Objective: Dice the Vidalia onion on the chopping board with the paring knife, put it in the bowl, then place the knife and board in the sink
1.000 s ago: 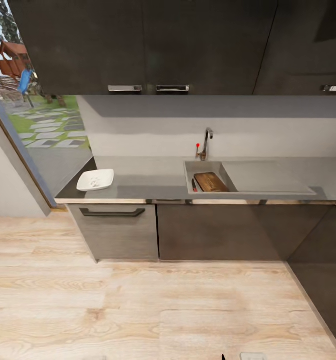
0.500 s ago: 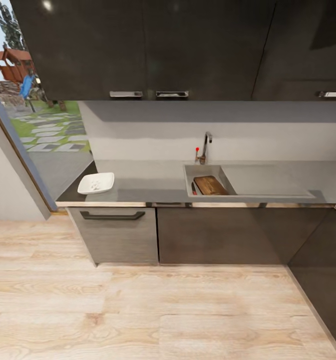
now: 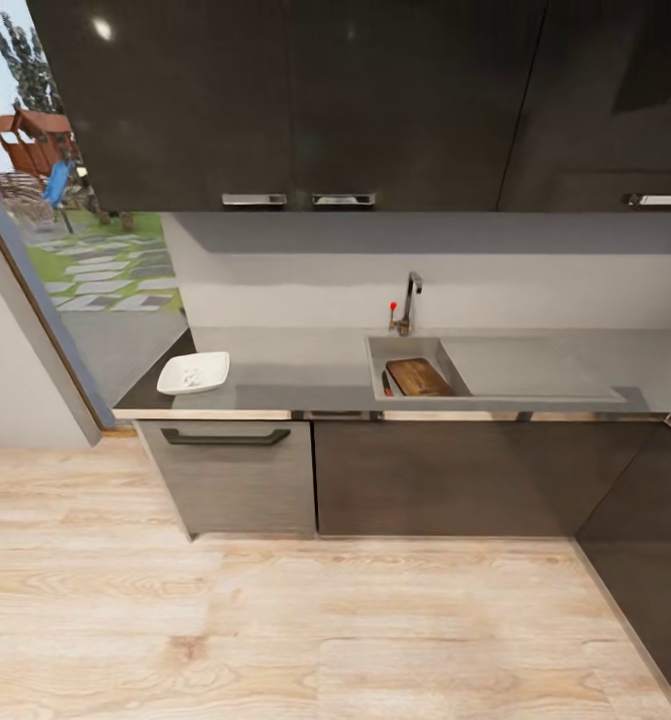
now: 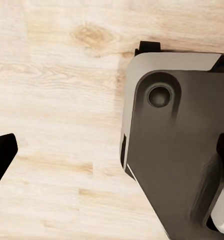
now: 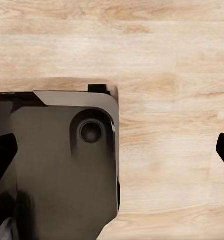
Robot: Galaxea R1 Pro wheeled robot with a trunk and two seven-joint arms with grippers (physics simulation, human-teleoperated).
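Nothing in the kitchen is shifted, only the view; board (image 3: 420, 377) and knife (image 3: 386, 379) lie in the sink (image 3: 405, 345), the stiff board best gripped by an edge; both grippers' spread cannot be told.

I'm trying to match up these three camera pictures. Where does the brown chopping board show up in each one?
Head view: the chopping board lies inside the sink, right of centre, below the tap.
Left wrist view: not in it; wooden floor and the robot's dark base.
Right wrist view: not in it; floor and base again.
Shared landmark: the pale wooden floor.
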